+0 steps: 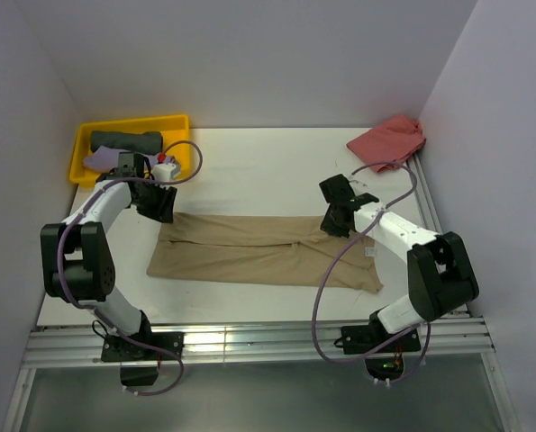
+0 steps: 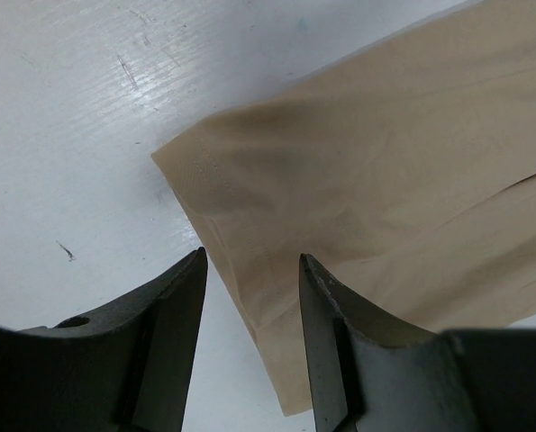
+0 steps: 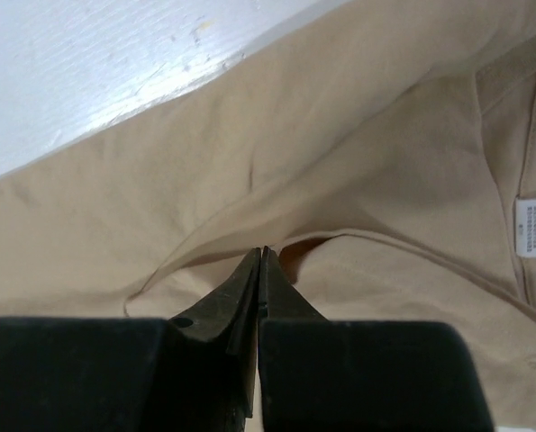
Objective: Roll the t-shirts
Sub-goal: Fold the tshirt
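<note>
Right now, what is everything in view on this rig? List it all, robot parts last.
tan t-shirt: one, tan-beige, folded into a long band, mid-table
salmon-red t-shirt: one, salmon-red, bunched, far right corner
dark grey-green t-shirt: one, dark grey-green, rolled, in the tray
lilac t-shirt: one, lilac, in the tray beside it
yellow tray: one, yellow, far left corner
table: one, white
left pincer: one, dark, open, over the tan t-shirt's left end
right pincer: one, dark, shut on a fold of the tan t-shirt
</note>
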Robot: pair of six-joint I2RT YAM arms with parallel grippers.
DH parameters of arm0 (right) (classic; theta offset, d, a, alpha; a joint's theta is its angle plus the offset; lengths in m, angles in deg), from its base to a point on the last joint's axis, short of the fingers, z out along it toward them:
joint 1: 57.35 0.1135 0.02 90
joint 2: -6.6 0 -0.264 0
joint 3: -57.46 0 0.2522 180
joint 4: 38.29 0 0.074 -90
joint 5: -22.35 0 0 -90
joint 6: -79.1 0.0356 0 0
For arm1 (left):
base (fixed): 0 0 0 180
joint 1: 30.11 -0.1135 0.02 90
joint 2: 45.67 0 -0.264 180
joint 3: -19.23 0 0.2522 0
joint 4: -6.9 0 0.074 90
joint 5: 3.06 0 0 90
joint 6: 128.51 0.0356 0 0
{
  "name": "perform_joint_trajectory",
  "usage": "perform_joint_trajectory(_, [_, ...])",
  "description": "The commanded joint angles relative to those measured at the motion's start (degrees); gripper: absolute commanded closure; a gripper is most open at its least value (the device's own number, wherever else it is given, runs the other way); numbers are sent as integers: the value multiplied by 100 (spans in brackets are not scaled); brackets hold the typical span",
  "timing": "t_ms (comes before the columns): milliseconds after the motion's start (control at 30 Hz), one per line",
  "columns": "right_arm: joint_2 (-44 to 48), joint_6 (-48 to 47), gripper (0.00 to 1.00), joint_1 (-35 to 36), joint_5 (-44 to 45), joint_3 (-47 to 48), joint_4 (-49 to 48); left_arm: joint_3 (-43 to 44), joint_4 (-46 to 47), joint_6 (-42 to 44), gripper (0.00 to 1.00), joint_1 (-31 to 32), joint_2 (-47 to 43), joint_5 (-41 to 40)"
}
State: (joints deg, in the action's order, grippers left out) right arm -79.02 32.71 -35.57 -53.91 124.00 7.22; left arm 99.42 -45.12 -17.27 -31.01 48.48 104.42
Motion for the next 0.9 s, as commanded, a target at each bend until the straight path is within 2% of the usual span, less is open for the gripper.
perform_joint_trajectory(0, [450, 147, 99, 151, -90, -135, -37, -34, 117, -40, 50, 29, 33, -16])
perform_joint_trajectory(300, [1179, 534, 99, 757, -275, -574, -46, -122, 143, -14, 50, 38, 60, 1])
perform_joint_trajectory(600, [1390, 1140, 99, 1468, -214, -1224, -239, -148, 135, 4, 50, 38, 69, 2])
perform_joint_trajectory(700, [1347, 1325, 92, 1732, -240, -1409, -406, -148, 135, 4, 50, 38, 95, -7])
perform_joint_trajectory(733, [1321, 1412, 86, 1794, -214, -1436, -424, -148, 135, 4, 50, 38, 112, -7])
perform_joint_trajectory(800, [1259, 1474, 80, 1900, -152, -1454, -398, -148, 135, 12, 50, 38, 121, -7])
perform_joint_trajectory(833, [1233, 1492, 72, 1996, -126, -1454, -371, -148, 135, 21, 50, 38, 121, -16])
perform_joint_trajectory(867, [1232, 1535, 71, 2032, -39, -1445, -275, -148, 143, 30, 50, 38, 130, -25])
